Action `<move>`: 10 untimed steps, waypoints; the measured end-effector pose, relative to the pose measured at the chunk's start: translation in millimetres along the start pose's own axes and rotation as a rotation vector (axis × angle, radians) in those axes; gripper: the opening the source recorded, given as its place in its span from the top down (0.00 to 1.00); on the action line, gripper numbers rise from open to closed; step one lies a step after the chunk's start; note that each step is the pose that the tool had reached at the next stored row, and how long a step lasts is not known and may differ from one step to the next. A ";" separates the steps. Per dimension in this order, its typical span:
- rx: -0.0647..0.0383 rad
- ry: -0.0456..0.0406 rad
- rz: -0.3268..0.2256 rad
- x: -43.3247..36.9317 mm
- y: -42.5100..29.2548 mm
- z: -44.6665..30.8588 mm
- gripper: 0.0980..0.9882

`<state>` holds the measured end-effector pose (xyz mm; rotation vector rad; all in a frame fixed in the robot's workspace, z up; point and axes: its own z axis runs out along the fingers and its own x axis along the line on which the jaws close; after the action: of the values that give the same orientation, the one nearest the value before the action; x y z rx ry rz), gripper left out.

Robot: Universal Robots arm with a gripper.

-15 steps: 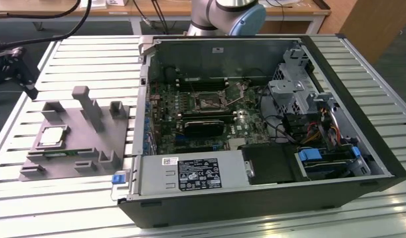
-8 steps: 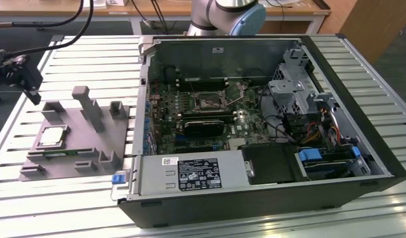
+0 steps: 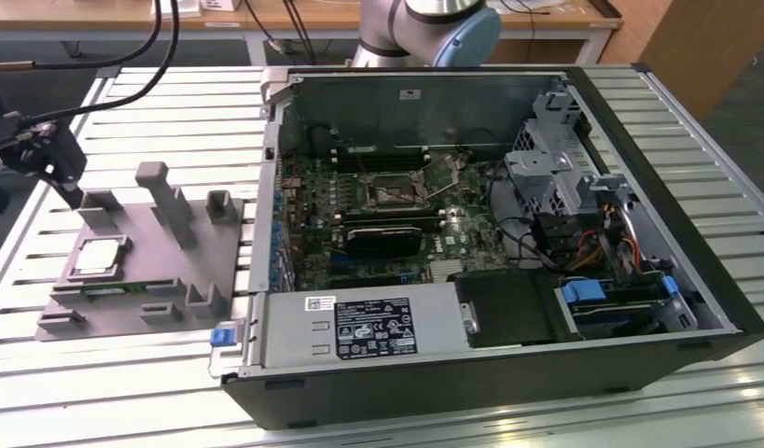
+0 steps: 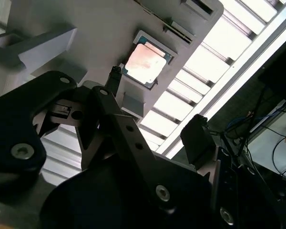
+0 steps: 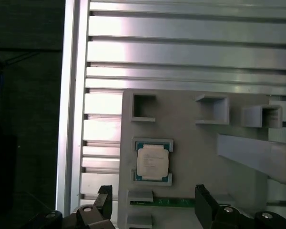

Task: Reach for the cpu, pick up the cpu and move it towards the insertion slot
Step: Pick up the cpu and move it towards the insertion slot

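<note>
gripper point(image 5: 155, 206) hovers over grey fixture point(image 5: 200, 143), jaws apart, empty | cpu point(image 5: 152, 161) seated in its recess, not yet between them | risk: off-line descent catches recess wall or green strip point(image 5: 167, 202), tilting the chip

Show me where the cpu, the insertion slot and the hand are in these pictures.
cpu point(image 5: 152, 162): first wrist view, middle of its silvery top.
insertion slot point(image 3: 392, 191): exterior view, centre of the dark socket.
hand point(image 5: 152, 193): first wrist view, midway between its open fingertips.
</note>
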<state>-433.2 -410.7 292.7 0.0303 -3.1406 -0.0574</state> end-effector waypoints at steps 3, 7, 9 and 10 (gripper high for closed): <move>0.000 -0.0001 0.000 0.0 -1.1 4.5 0.23; -0.002 0.0001 0.000 0.1 -3.8 11.2 0.23; -0.003 -0.0001 0.000 0.1 -6.1 14.7 0.23; -0.003 -0.0001 0.000 0.1 -7.2 16.3 0.23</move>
<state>-433.2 -417.3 276.1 0.0303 -3.1406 -0.0622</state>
